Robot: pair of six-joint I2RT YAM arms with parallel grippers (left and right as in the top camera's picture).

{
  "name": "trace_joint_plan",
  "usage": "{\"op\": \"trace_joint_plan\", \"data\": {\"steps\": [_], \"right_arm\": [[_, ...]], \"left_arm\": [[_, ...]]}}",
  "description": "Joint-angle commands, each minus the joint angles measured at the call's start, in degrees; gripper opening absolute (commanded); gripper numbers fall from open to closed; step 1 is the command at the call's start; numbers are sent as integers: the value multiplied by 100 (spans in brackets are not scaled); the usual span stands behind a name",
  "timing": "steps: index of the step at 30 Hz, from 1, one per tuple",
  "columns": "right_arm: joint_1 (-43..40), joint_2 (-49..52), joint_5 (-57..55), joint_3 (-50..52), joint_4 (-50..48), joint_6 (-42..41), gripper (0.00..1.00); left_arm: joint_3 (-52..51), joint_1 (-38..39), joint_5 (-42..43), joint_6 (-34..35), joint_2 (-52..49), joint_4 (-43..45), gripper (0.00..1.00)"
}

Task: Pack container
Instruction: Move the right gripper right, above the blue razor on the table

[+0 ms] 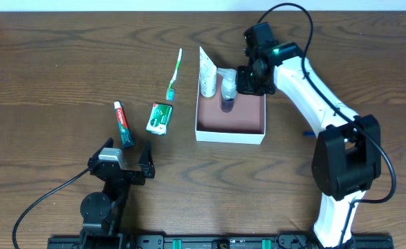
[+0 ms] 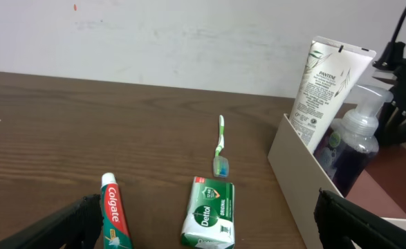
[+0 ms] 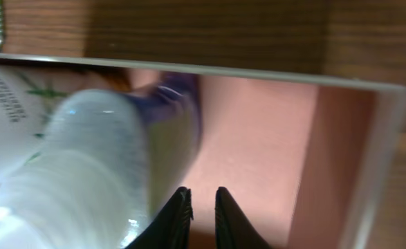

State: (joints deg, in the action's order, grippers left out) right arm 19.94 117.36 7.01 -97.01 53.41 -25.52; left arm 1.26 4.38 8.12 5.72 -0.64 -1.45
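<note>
Two items, a white tube [image 1: 207, 72] and a purple pump bottle [image 1: 227, 93], stood inside the container [image 1: 229, 136], which sat a little right of the desk's centre, toward the far edge. My right gripper [image 3: 203, 207] hung over the container's far wall, just beside the pump bottle. Its fingertips were drawn almost together with nothing between them. My left gripper [image 1: 128, 160] rested by the desk's near edge, left of centre, fingers spread apart and empty. A toothpaste tube [image 1: 124, 124], a soap packet [image 1: 160, 118] and a toothbrush [image 1: 174, 72] lay on the desk left of the container, apart from it.

I judged the container light and fairly stiff, thin-walled like card, with walls that might bow under a hard pinch. The best hold seemed a pinch over the rim close to a corner, where a wall is stiffest. Since the load stood along the far wall, sliding looked safer than lifting.
</note>
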Motion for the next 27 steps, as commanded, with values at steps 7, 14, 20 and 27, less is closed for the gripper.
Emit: {"op": "trace_joint_plan", "data": {"steps": [7, 14, 20, 27], "right_arm": [[-820, -636, -142, -55, 363, 291, 50], [-1320, -1405, -146, -55, 503, 551, 84], [-1759, -2065, -254, -55, 822, 664, 99], [-2065, -2345, -1130, -55, 1587, 737, 99]], "left_arm": [[-103, -20, 20, -76, -7, -192, 98], [-103, -20, 20, -76, -7, -192, 98], [-103, -20, 20, -76, -7, -192, 98], [-103, -20, 20, -76, -7, -192, 98]]}}
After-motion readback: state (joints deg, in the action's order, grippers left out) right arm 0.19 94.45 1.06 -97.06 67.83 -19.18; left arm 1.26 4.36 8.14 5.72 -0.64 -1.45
